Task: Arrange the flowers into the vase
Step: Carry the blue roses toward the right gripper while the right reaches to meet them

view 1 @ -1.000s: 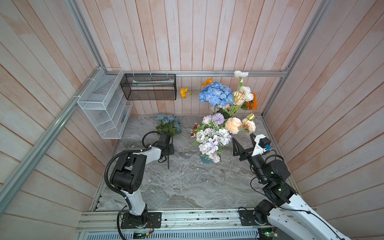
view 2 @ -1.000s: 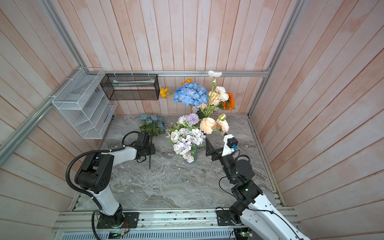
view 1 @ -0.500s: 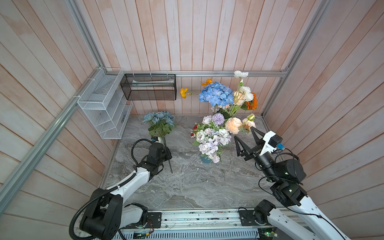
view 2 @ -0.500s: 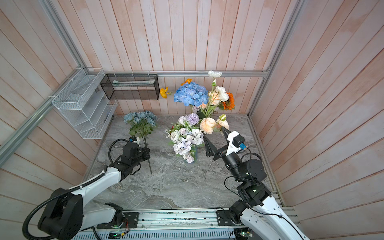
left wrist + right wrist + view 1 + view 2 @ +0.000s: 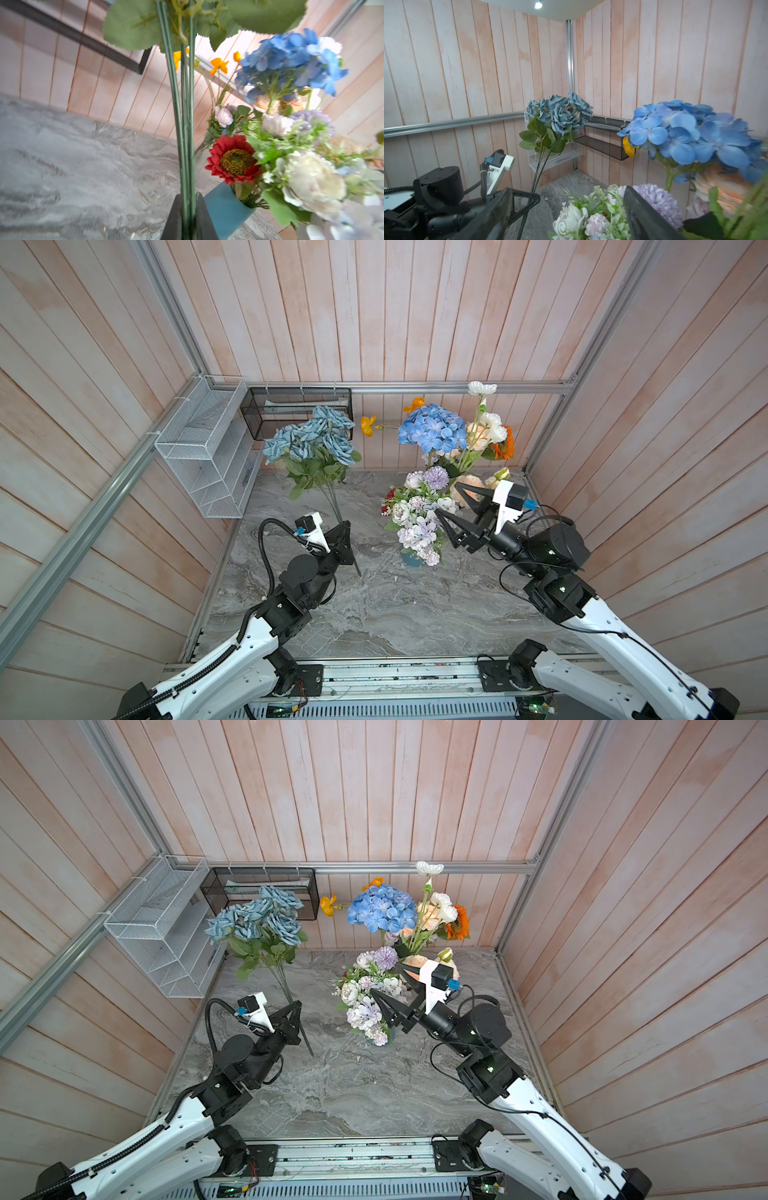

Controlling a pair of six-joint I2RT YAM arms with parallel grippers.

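The bunch of dusty-blue roses [image 5: 309,439] hangs in the air over the left side of the surface [image 5: 395,614], with its heads up near the black wire shelf [image 5: 282,406]. Its green stems [image 5: 185,124] run down almost upright, leaning only a little, into my left tool [image 5: 345,531]. This tool is closed tightly on the stems, and a short end of them sticks out below it toward the surface. The vase [image 5: 224,207], a blue one, stands to the right of that tool, near it but apart. It is already crowded: a red sunflower [image 5: 233,160] and white and lilac blooms fill its mouth, and the blue hydrangea [image 5: 432,431] rises behind them. So I judge that the bunch must travel to the right and go in stem end first, along its long axis. My right tool [image 5: 446,498] is the nearer one to the vase. It stands wide open just beside the bouquet, holding nothing, and perhaps it can press the blooms aside.
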